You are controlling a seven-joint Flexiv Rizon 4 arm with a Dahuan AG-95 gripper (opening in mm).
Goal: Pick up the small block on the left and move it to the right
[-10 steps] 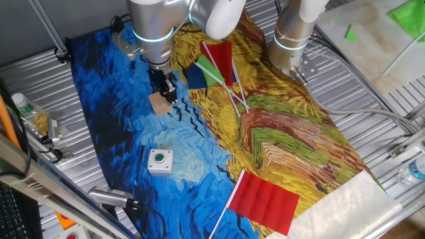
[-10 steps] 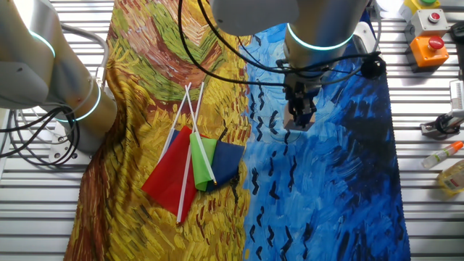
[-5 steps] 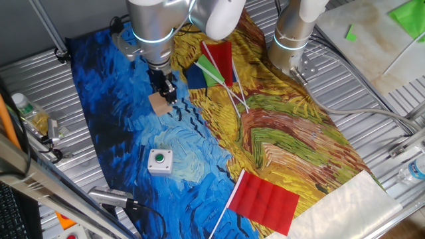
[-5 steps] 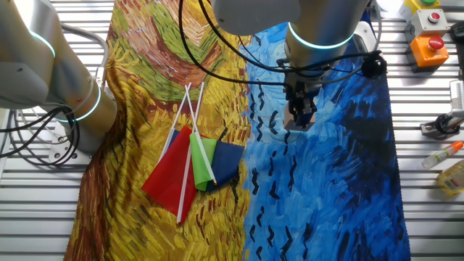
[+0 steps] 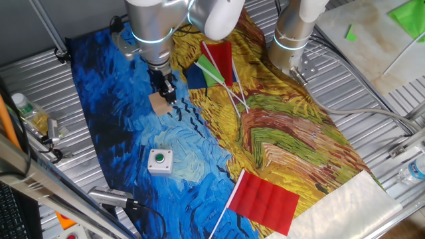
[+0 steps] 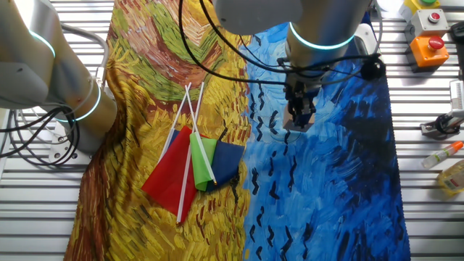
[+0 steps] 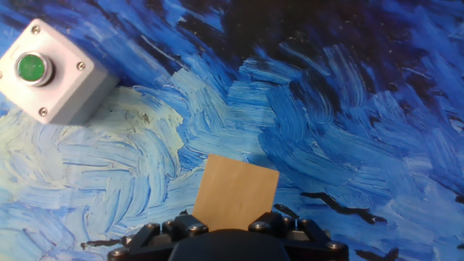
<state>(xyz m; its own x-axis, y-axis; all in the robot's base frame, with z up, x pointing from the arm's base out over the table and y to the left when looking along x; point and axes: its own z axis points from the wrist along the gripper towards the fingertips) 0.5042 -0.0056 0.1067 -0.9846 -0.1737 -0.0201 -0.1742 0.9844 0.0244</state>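
A painted cloth [image 5: 119, 126] of blue and yellow swirls is covering the table. The robot arm [image 5: 151, 26] is reaching down over the blue part, its gripper [image 5: 165, 95] clenching the small block [image 5: 160, 104], a tan wooden cube. A white box with a green button [image 5: 160, 160] is sitting nearby, apart.

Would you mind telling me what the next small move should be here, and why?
Probably a short straight lift. The hand appears closed on the small block, which sits at the fingertips in the hand view, low over the blue part of the cloth. Raising it first should clear the cloth before carrying it right, past the flags.
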